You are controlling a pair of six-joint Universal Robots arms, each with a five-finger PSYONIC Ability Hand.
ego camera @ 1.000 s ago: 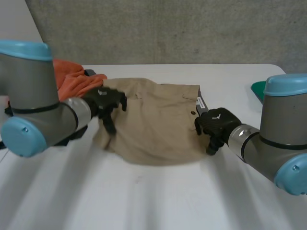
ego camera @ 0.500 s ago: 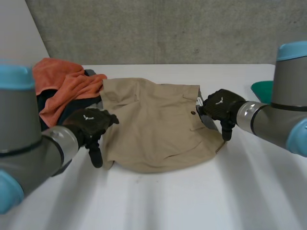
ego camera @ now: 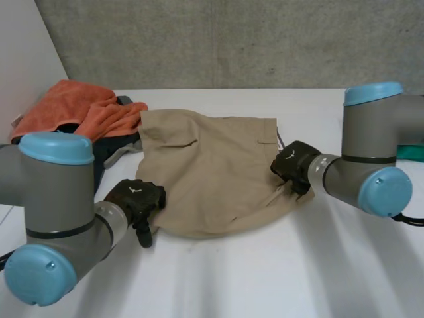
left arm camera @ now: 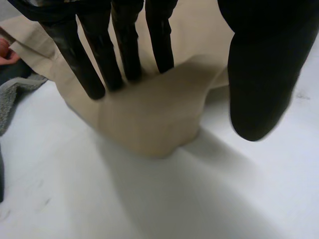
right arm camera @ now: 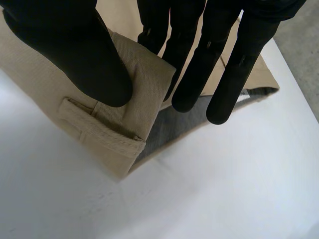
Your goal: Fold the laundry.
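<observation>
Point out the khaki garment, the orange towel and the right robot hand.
khaki garment (ego camera: 212, 165): head view, middle of the cloth.
orange towel (ego camera: 83, 103): head view, its upper folds.
right robot hand (ego camera: 295, 164): head view, back of the hand.

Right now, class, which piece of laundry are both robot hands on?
The tan garment: the left hand rests on its near left corner, and the right hand pinches its waistband corner. The orange towel lies away from both hands.
</observation>
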